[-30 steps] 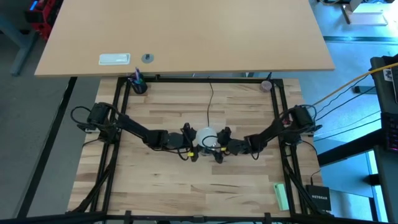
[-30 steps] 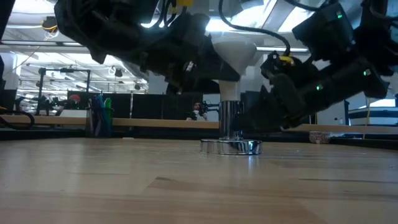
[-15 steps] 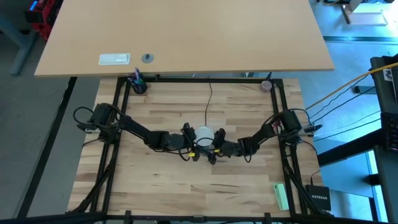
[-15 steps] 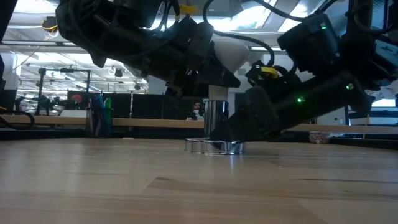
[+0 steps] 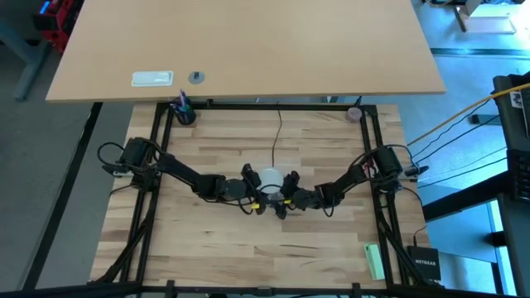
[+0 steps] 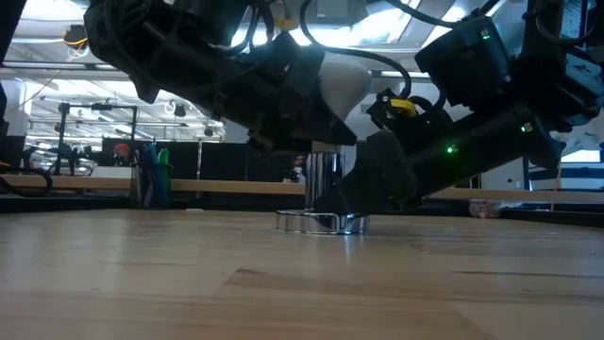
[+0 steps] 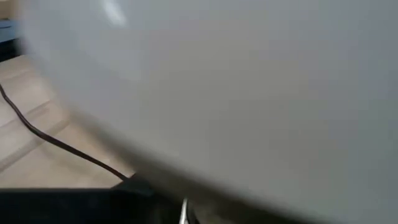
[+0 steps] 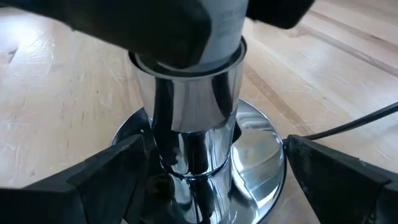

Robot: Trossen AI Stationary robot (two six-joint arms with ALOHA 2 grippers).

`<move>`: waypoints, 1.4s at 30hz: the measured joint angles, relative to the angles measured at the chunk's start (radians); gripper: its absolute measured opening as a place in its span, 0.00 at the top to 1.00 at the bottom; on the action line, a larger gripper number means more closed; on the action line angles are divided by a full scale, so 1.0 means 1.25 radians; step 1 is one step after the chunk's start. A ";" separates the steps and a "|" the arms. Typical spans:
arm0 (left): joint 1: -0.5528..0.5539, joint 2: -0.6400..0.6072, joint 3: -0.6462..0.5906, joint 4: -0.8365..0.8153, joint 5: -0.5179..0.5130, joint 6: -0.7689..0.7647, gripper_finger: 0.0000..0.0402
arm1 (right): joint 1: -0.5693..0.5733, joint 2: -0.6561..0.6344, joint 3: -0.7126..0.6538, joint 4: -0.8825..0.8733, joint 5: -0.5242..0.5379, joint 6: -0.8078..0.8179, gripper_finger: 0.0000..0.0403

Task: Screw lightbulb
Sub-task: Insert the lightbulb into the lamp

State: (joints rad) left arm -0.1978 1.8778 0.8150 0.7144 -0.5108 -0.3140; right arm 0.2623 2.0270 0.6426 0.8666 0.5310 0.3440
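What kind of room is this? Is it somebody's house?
Probably a robot lab or workshop, not a house. Two robot arms work at a wooden table on a lightbulb, with cables around and long workbenches behind.

Wood table w/ chrome socket base, black cord, green block.

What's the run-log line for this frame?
left gripper: on lightbulb | right gripper: open, astride socket | bulb: seated in socket
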 joint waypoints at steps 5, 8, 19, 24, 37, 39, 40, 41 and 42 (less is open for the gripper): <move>0.004 -0.002 0.000 -0.001 0.094 0.065 0.68 | 0.000 0.000 -0.001 0.000 -0.005 -0.011 0.02; 0.016 -0.002 0.000 0.002 0.181 0.095 0.68 | -0.001 0.000 -0.001 0.001 -0.027 -0.021 0.02; 0.085 -0.005 -0.002 -0.020 0.464 0.282 0.68 | -0.001 0.001 0.000 0.007 -0.063 -0.047 0.02; 0.094 -0.004 -0.002 -0.012 0.448 0.247 0.68 | -0.001 -0.003 -0.002 0.019 -0.057 -0.051 0.02; 0.049 -0.043 0.013 -0.030 0.174 0.160 0.68 | -0.001 -0.095 0.000 -0.047 -0.061 -0.027 0.02; 0.045 -0.043 0.018 -0.030 0.148 0.145 0.68 | -0.001 -0.095 0.014 -0.046 -0.064 -0.025 0.02; 0.044 -0.044 0.019 -0.028 0.138 0.134 0.68 | -0.001 -0.095 0.021 -0.052 -0.063 -0.025 0.02; 0.042 -0.044 0.019 -0.026 0.132 0.127 0.68 | -0.001 -0.095 0.030 -0.063 -0.062 -0.028 0.02; 0.042 -0.044 0.019 -0.024 0.129 0.121 0.68 | -0.001 -0.095 0.036 -0.074 -0.050 -0.030 0.02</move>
State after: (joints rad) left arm -0.1447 1.8229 0.8383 0.6842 -0.3497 -0.1633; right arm 0.2611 1.9079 0.6877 0.7741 0.4684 0.3062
